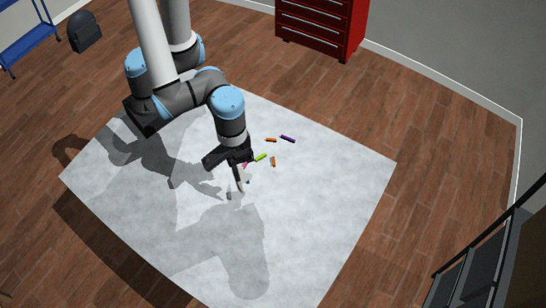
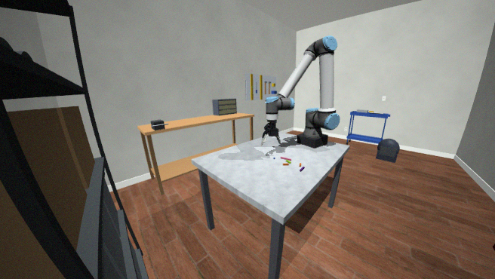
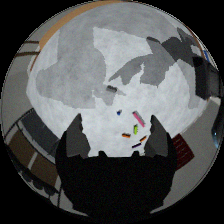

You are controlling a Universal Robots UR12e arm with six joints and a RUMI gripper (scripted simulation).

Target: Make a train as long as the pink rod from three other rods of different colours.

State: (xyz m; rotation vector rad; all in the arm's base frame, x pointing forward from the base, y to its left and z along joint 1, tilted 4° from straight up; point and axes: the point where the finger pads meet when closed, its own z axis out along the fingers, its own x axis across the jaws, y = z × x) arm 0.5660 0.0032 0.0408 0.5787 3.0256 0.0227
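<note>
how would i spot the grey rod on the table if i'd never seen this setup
Start at the marble-topped table and find the arm's open gripper above it. The grey rod lies just beside the fingertips, in the arm's shadow, on the side away from the coloured cluster. It is the only colourless rod and lies apart, while the purple rod and lime rod lie grouped together.

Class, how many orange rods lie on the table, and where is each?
2. In the top view, the first orange rod lies just left of the purple rod; the second orange rod lies right of the lime rod. The open gripper may hide others.
</note>
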